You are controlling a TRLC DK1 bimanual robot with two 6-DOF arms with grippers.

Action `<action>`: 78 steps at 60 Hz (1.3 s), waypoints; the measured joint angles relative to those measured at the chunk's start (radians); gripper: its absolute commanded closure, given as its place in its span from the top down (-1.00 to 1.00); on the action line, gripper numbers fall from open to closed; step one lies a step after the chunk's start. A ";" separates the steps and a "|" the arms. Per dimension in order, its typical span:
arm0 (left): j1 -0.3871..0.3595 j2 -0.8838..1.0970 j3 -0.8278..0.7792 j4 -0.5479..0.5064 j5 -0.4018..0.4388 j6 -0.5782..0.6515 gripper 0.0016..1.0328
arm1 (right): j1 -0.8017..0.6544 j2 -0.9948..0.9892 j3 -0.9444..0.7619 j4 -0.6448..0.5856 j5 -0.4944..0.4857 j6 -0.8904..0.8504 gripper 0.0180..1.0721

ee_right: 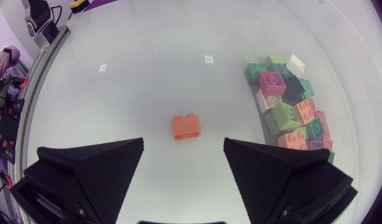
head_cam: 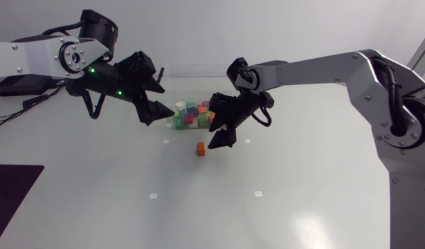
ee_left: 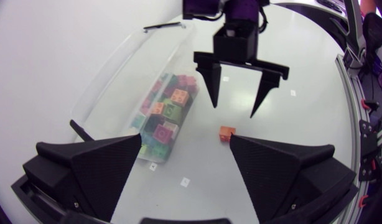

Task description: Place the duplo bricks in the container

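A single orange brick (head_cam: pixel 201 149) lies on the white table just in front of the clear container (head_cam: pixel 188 76), which holds several coloured bricks (head_cam: pixel 192 116). My right gripper (head_cam: pixel 211 138) hangs open directly above the orange brick (ee_right: pixel 185 126), which shows ahead of and between its fingers (ee_right: pixel 91 174). My left gripper (head_cam: pixel 167 102) stands open over the container's left end, holding nothing. From the left wrist I see the container (ee_left: pixel 125 62), the bricks (ee_left: pixel 163 115) in it, the orange brick (ee_left: pixel 226 132) and my right gripper (ee_left: pixel 233 111) above it.
Small white markers (head_cam: pixel 153 196) dot the table in front of the orange brick. A dark mat (head_cam: pixel 8 190) covers the front left corner. The bricks in the container (ee_right: pixel 287 99) lie beside my right gripper.
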 measured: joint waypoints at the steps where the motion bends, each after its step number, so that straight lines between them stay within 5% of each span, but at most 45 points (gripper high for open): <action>1: 0.000 -0.003 -0.010 -0.004 0.000 0.006 0.92 | 0.001 0.005 0.005 -0.003 0.001 -0.003 0.77; 19: 0.047 -0.075 -0.105 0.000 0.000 0.039 0.92 | 0.032 0.062 0.069 -0.058 0.001 -0.021 0.77; 46: 0.190 -0.266 -0.367 0.355 -0.010 -0.215 0.92 | 0.050 0.186 0.270 -0.223 0.029 -0.055 0.73; 65: 0.198 -0.369 -0.537 0.546 -0.134 -0.338 0.92 | 0.072 0.242 0.377 -0.309 0.064 -0.074 0.46; 78: 0.198 -0.442 -0.645 0.654 -0.188 -0.378 0.92 | 0.077 0.254 0.403 -0.339 0.092 -0.077 0.46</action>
